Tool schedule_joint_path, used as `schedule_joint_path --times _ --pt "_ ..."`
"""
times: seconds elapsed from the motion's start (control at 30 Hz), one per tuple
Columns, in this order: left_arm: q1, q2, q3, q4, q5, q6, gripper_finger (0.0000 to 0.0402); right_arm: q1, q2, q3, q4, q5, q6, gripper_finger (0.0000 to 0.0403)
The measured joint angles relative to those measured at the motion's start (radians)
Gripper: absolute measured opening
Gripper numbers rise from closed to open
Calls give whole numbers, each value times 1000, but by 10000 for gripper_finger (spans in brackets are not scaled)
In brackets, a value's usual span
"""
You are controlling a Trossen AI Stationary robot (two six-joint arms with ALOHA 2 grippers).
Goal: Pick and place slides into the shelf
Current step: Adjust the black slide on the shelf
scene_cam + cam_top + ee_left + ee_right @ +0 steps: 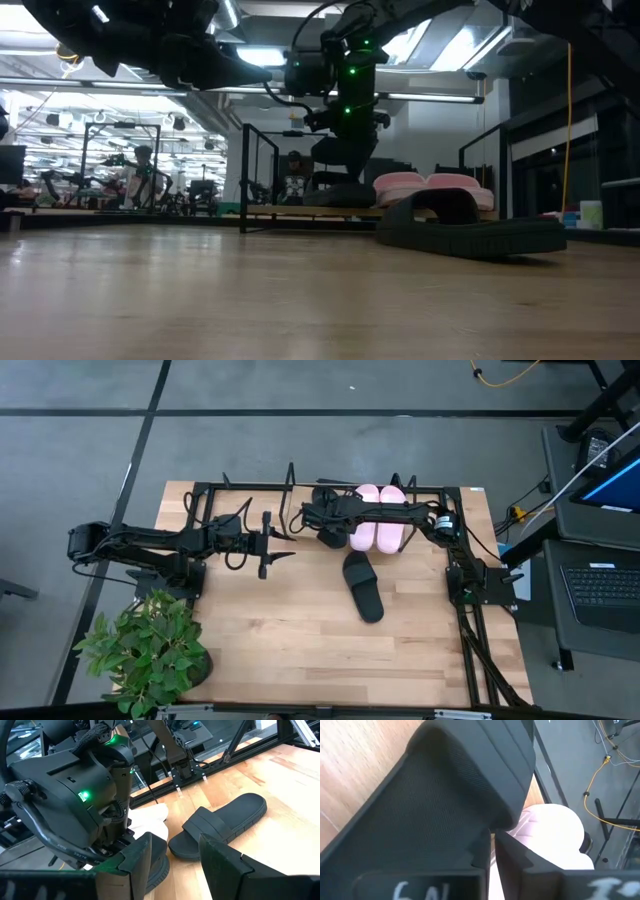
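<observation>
Right, nearest your low camera you've got one black slide [470, 228] lying flat on the surface [300, 650], toe toward the shelf, mid-board in the high view [363, 586], well apart from both arms. A potted plant [150, 650] sits at the front left corner. Your left gripper [285, 546] hangs over the surface left of centre, fingers [220, 867] partly open, nothing between them. Farther back, your right gripper [322, 523] is at the shelf [210, 495], fingers [520, 865] pressed nearly together, pinching the strap edge of the second black slide [435, 805]; that slide sits at the shelf just left of the pink pair. Whether it's resting on the board or lifted, you can't tell. Both pink slides [378, 520] lie side by side on the shelf, touching each other, partly under the right arm. Beyond the shelf, low view shows a person [143, 170] in the room behind.
</observation>
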Motion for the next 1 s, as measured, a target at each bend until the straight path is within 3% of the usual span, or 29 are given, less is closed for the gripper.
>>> schedule_joint_path --times 0.3,0.43,0.77,1.0 --pt "-1 0 0 0 2 0 157 49 0 102 -57 3 -80 69" --pt "0 0 0 -1 2 0 157 66 -2 169 -38 3 -137 75" --pt "0 0 0 -2 1 0 157 74 -3 170 -31 21 -238 80" --pt "0 0 0 -2 -3 5 157 74 -3 170 -31 22 -260 152"
